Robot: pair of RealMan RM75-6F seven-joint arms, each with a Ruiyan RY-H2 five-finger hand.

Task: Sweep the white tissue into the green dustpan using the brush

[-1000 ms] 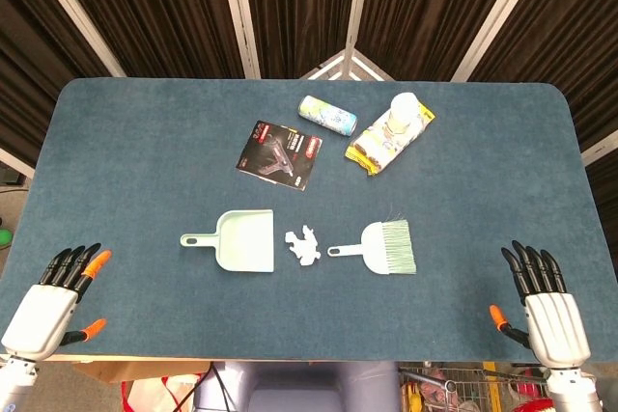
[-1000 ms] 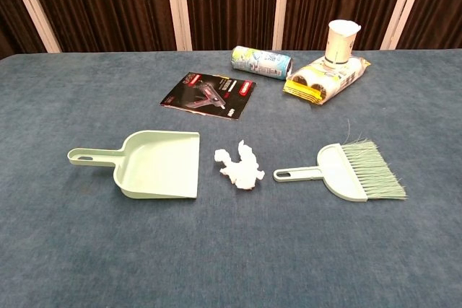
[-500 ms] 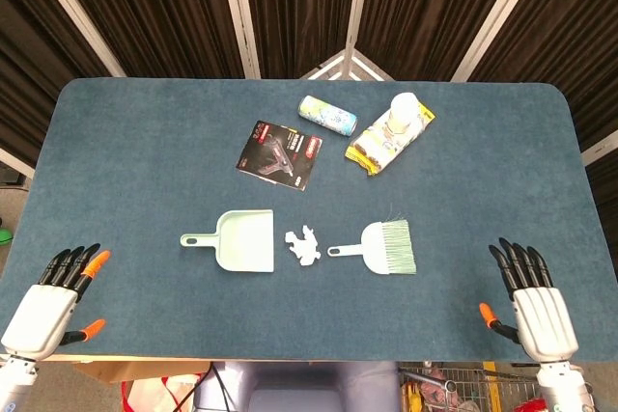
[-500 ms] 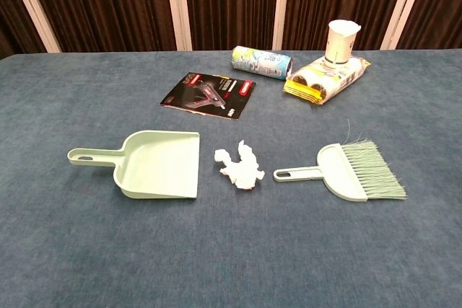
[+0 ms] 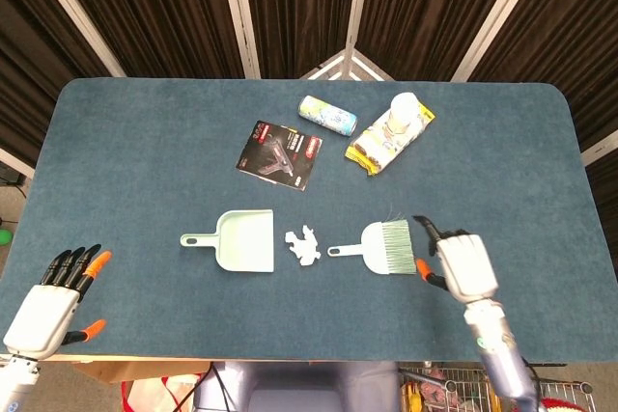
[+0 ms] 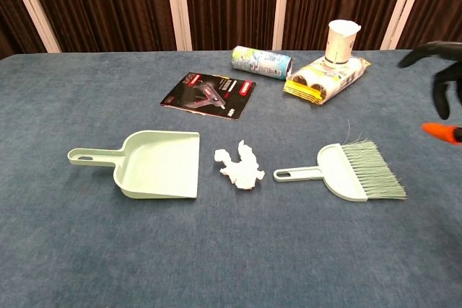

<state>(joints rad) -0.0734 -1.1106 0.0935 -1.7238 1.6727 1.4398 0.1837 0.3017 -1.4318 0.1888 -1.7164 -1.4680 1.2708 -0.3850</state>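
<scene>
We judge the step in hand is reaching for the brush [image 5: 381, 246]. The right hand [image 5: 462, 266], lower right of the head view, holds nothing, fingers half curled, just beside the bristles. We should come over the handle, not the bristles. Brush lies lengthwise left-right, handle pointing left at the white tissue [image 5: 303, 243], centre frame. The dustpan [image 5: 239, 240] mouth faces the tissue. Left hand [image 5: 46, 303], lower left, spread and holding nothing.

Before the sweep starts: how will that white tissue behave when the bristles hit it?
The white tissue is a loosely crumpled wad, so it is probably very light and floppy, apt to deform or tumble rather than slide cleanly. It may snag in the brush bristles. The dustpan mouth faces it close by, so a short push likely suffices.
</scene>
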